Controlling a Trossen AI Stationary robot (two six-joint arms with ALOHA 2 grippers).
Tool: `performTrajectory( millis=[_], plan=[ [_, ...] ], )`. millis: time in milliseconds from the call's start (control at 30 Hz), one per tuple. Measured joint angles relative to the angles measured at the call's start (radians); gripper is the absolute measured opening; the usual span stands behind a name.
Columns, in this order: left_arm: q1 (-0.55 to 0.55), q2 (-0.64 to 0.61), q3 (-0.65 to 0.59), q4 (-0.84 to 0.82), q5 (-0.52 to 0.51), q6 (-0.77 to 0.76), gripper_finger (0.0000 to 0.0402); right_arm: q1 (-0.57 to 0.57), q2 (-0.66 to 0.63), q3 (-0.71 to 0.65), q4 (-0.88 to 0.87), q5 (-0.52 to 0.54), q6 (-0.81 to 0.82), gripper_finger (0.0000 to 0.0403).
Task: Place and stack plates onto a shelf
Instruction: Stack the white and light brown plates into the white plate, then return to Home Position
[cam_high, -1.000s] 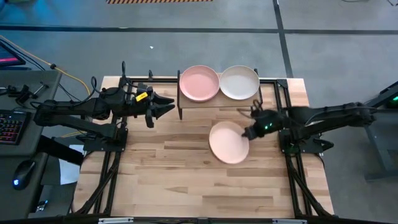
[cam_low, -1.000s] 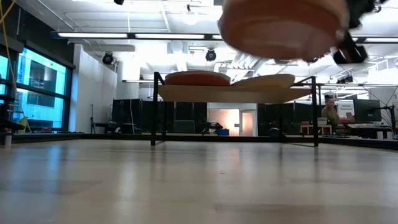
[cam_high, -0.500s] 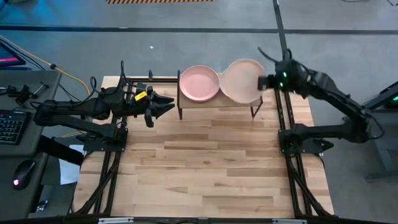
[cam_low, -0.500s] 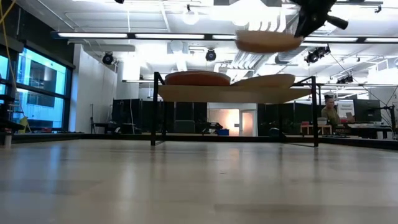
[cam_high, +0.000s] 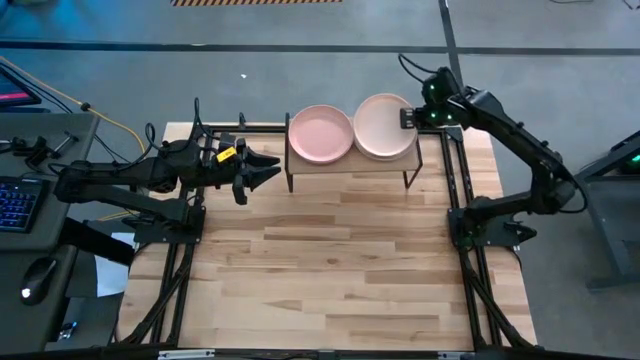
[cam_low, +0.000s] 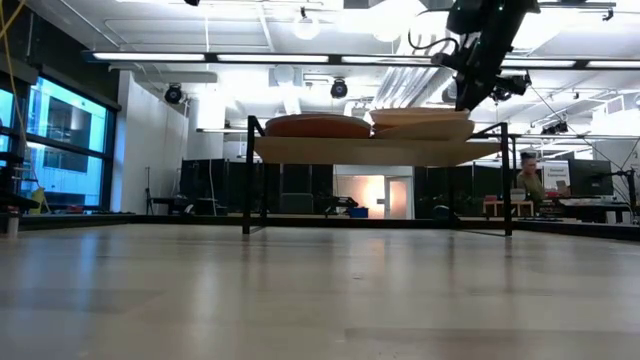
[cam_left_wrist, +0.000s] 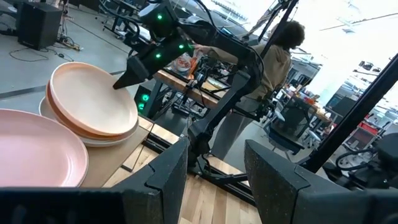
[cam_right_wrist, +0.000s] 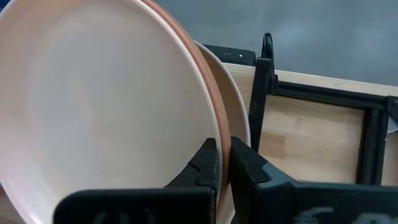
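Note:
The shelf (cam_high: 347, 161) stands at the table's far edge. The pink plate (cam_high: 320, 134) lies on its left half. On its right half the pale peach plate (cam_high: 383, 126) lies on the cream-beige plate (cam_low: 430, 131). My right gripper (cam_high: 408, 118) is at the peach plate's right rim and is shut on it. My left gripper (cam_high: 268, 170) hovers open to the left of the shelf and holds nothing. In the left wrist view the peach plate (cam_left_wrist: 93, 99) sits slightly offset on the cream one. The pink plate is in view beside them. My right gripper pinches the pale peach plate by its rim (cam_right_wrist: 215, 124) on the plate's right side. One finger is over the plate's inner face and one is under it. The fingers come from the table's right, slanting down. The plate lies about level on the cream-beige plate (cam_right_wrist: 241, 115).
Black frame rails (cam_high: 452, 170) run along the table's left and right sides and behind the shelf. The wooden tabletop (cam_high: 330, 260) spreads out in front of the shelf. A person (cam_low: 530, 178) sits in the room beyond the table.
My right gripper has carried the pale peach plate from above the table's middle up and toward the far edge. It has then lowered the plate onto the cream-beige plate on the shelf's right half. The plate went from tilted to about level. The gripper has stayed shut on it.

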Motion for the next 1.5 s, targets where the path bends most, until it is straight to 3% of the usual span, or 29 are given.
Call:
performTrajectory(
  millis=[333,767,1000,1133,1267,1500],
  plan=[
    [0.000,0.000,0.000,-0.001,0.000,0.000,0.0149,-0.027,0.001,0.000,-0.002,-0.100,-0.060,0.0025],
    [0.000,0.000,0.000,-0.001,0.000,0.000,0.0149,-0.027,-0.012,0.000,-0.012,-0.114,-0.123,0.0146],
    [0.008,-0.016,0.000,-0.001,0.000,0.060,0.0149,-0.020,-0.130,0.000,-0.062,-0.187,-0.176,0.0156],
    [0.034,-0.024,0.000,-0.006,0.000,0.093,0.0149,0.046,-0.257,-0.045,-0.044,-0.245,-0.178,0.0157],
    [0.058,-0.021,0.000,-0.016,0.000,0.125,0.0149,0.178,-0.414,-0.179,0.120,-0.297,-0.096,0.0156],
    [0.056,-0.016,0.000,0.015,0.020,0.149,0.0147,0.456,-0.633,-0.545,0.812,-0.313,0.128,0.0139]
  ],
)
